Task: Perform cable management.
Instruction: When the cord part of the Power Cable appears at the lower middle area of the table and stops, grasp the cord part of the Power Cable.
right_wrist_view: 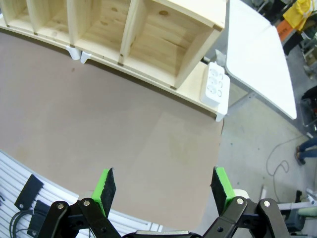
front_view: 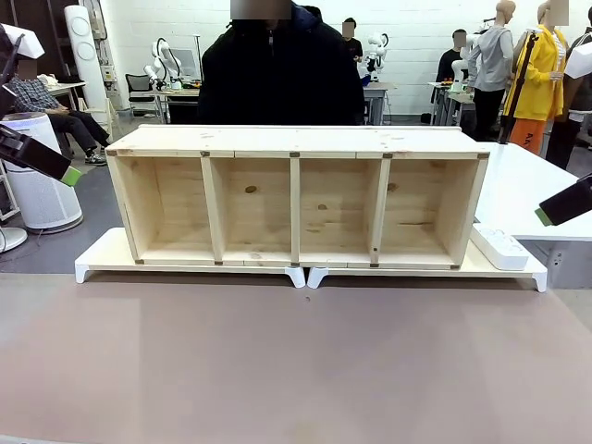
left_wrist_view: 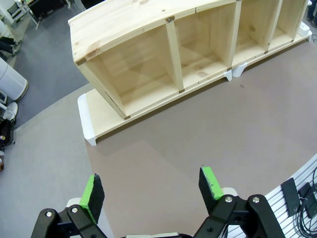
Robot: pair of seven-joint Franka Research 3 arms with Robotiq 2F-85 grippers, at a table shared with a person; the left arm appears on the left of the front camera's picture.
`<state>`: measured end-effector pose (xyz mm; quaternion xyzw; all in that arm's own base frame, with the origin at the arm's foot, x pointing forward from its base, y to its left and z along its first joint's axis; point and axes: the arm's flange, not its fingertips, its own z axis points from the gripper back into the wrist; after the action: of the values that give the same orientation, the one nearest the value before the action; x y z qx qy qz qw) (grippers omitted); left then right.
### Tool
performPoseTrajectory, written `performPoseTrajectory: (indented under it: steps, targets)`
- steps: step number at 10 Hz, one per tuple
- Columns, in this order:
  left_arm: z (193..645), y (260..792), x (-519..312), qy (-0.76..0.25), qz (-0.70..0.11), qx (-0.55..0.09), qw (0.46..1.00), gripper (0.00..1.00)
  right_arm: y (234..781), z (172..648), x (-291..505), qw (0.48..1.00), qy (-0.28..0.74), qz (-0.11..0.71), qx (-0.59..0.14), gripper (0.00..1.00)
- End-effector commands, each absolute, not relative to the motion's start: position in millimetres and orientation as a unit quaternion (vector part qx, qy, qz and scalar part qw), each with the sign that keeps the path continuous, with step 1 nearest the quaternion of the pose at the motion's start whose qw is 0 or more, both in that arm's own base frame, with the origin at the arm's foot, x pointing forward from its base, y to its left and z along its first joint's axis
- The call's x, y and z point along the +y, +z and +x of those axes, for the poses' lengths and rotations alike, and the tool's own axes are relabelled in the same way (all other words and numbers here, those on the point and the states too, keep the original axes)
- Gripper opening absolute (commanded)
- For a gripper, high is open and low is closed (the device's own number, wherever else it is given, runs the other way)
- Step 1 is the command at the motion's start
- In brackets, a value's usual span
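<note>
The cable is out of view. My left gripper (left_wrist_view: 151,191) hangs open above the brown tabletop (front_view: 296,361), near its left end, with nothing between its green pads (left_wrist_view: 92,197). In the front view it enters at the left edge (front_view: 67,175), level with the shelf's left side. My right gripper (right_wrist_view: 163,191) is open too and holds nothing. It hovers over the table's right end and shows at the right edge of the front view (front_view: 548,215).
A pine shelf (front_view: 296,199) with several open compartments stands on two white-footed risers (front_view: 305,274) across the far half of the table. A white power strip (front_view: 500,248) lies on the right riser. A person in black (front_view: 277,74) stands behind the shelf.
</note>
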<state>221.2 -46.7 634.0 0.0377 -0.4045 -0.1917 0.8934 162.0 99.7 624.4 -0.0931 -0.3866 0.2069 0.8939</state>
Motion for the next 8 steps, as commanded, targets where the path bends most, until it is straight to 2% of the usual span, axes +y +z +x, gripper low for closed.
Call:
performPoseTrajectory:
  steps: [1,8]
  targets:
    - [224.5,634.5,-48.6,-0.192,0.04,-0.409,0.891,1.0,624.2,163.2,99.2,0.894,0.207,-0.096,-0.386,1.0]
    - [224.5,634.5,-48.6,-0.192,0.04,-0.409,0.891,1.0,624.2,163.2,99.2,0.894,0.207,-0.096,-0.386,1.0]
